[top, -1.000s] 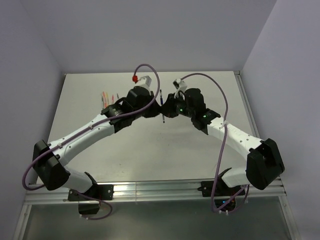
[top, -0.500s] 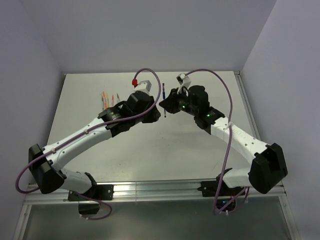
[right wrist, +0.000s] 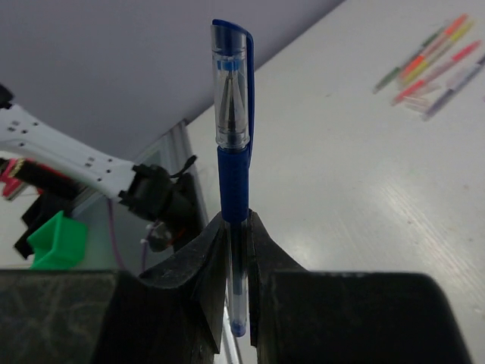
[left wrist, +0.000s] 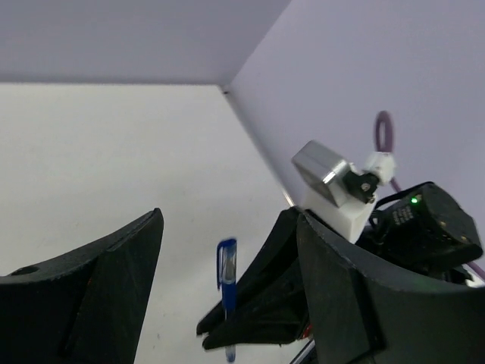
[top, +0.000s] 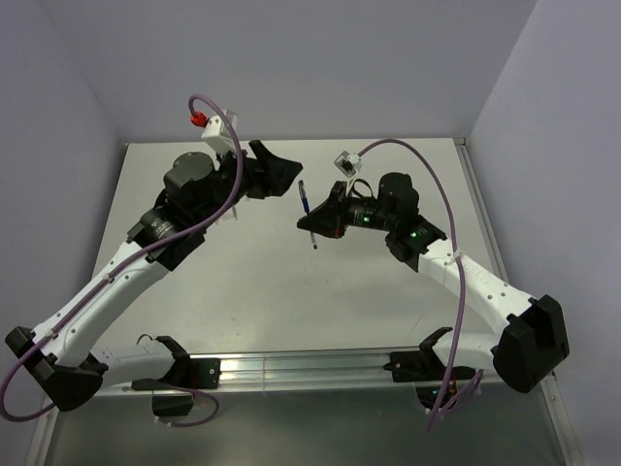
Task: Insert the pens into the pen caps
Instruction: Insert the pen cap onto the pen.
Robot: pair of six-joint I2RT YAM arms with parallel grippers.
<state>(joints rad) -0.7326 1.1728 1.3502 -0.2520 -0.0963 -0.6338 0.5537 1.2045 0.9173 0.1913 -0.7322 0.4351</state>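
**Surface and room.** The flat, matt, pale grey desk (top: 291, 301) is closed in by plain lavender walls (top: 291, 68) at 9, 12 and 3 o'clock. A ribbed aluminium rail (top: 310, 367) runs along the 6 o'clock edge, where both arm bases are bolted.

**Task item.** I see one slim dark blue plastic pen (right wrist: 233, 182) just past the desk's centre toward 12 o'clock, held in the air and tilted a little off upright. A clear tubular pen cap with a blue clip (right wrist: 231, 83) sits over its upper end, and the writing point shows through it.

**Grippers.** The right gripper (right wrist: 236, 250) is clenched on the pen's lower barrel, with a finger pressed to each side. The left gripper (left wrist: 227, 227) is released, its fingers spread wide. It is raised toward 11 o'clock of the desk and stands apart from the pen.

**Other items.** A loose cluster of thin coloured pens (right wrist: 432, 57) lies flat at 1 o'clock in the right wrist view.

**Hidden or unclear.**
- From overhead I cannot find that cluster; the white left arm (top: 126, 272) lies over that part of the desk.
- The sticks are too small to count, and I cannot tell whether caps lie among them.
- A green blocky object (right wrist: 49, 239) at 8 o'clock in the right wrist view is blurred and unidentifiable.
- The left wrist view cuts off the pen's lower end.
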